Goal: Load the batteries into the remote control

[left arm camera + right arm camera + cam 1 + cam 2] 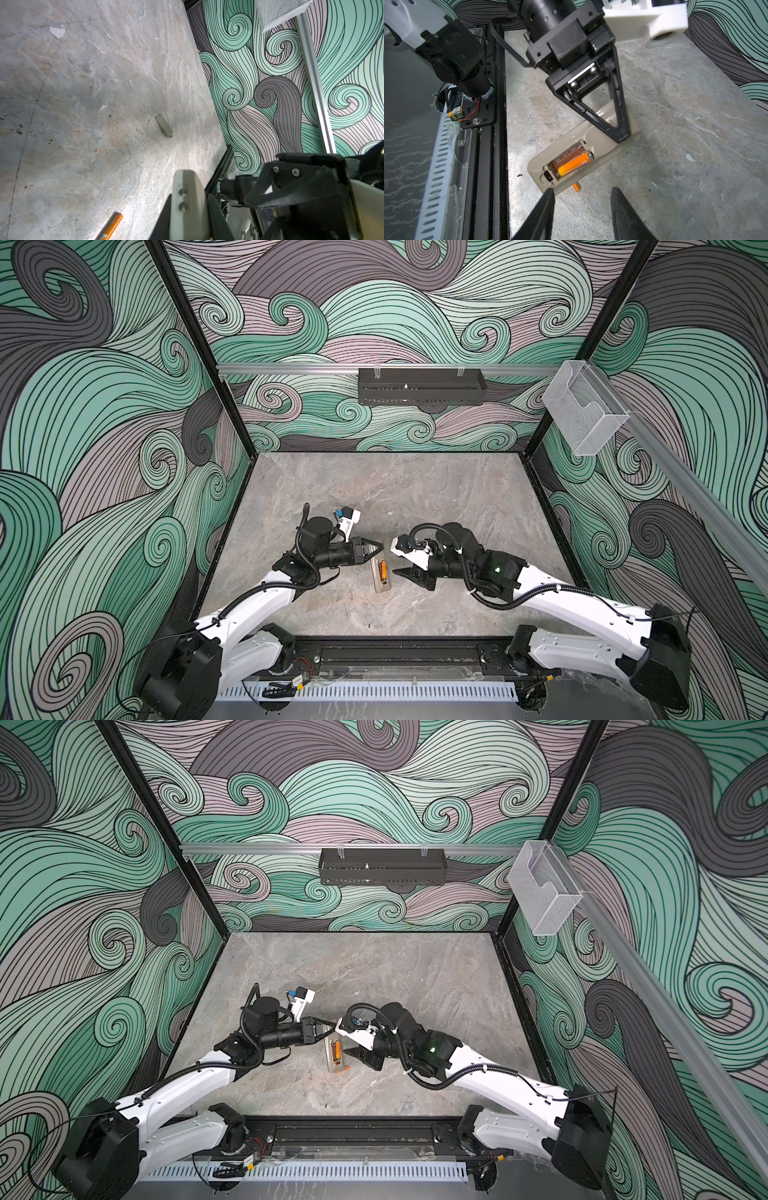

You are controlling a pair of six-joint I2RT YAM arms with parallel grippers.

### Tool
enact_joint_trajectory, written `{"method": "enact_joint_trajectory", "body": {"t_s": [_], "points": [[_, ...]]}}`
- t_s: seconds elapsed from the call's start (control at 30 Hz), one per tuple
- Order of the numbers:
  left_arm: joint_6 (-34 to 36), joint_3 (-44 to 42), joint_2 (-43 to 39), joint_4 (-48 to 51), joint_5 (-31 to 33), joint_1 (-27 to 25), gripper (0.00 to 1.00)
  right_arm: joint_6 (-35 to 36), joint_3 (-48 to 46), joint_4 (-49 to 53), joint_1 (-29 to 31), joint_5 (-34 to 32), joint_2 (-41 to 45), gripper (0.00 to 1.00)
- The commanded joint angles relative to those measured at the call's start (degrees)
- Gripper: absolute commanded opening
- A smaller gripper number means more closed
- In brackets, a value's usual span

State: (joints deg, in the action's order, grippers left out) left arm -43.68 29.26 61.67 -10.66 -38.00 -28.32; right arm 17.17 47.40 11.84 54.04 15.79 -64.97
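The remote control [376, 578] [330, 1063] [566, 141] is held back up above the table with its battery bay uncovered. One orange battery [385, 571] [337, 1051] [574, 163] sits in the bay beside a vacant slot. Another battery [576, 187] pokes out from under the remote's near end. In the left wrist view an orange battery [112, 226] shows at the frame's edge. My left gripper [380, 548] [332, 1028] [204, 199] [623, 137] is shut on the remote's far end. To the right of the remote, my right gripper [413, 578] [365, 1058] [582, 189] is open and holds nothing.
A small pale flat piece [164, 125] lies on the table towards the right wall. A black rail [395, 651] runs along the front edge. A black tray [419, 391] hangs on the back wall and a clear bin [582, 418] on the right wall.
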Motion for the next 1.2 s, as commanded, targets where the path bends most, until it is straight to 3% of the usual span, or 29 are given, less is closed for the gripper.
{"method": "enact_joint_trajectory", "body": {"t_s": [0.0,0.4,1.17], "points": [[1.79,2.77,0.34,1.99,-3.60,-0.25,0.00,2.91,1.91,1.12,-0.08,2.92,-0.65,0.43],[2.54,2.81,0.43,2.75,-5.85,-0.25,0.00,5.48,5.53,4.13,0.97,3.85,-4.89,0.33],[2.51,2.77,1.26,2.49,-6.65,-0.95,0.00,7.87,7.96,6.30,3.74,-0.11,-8.81,0.32]]}}
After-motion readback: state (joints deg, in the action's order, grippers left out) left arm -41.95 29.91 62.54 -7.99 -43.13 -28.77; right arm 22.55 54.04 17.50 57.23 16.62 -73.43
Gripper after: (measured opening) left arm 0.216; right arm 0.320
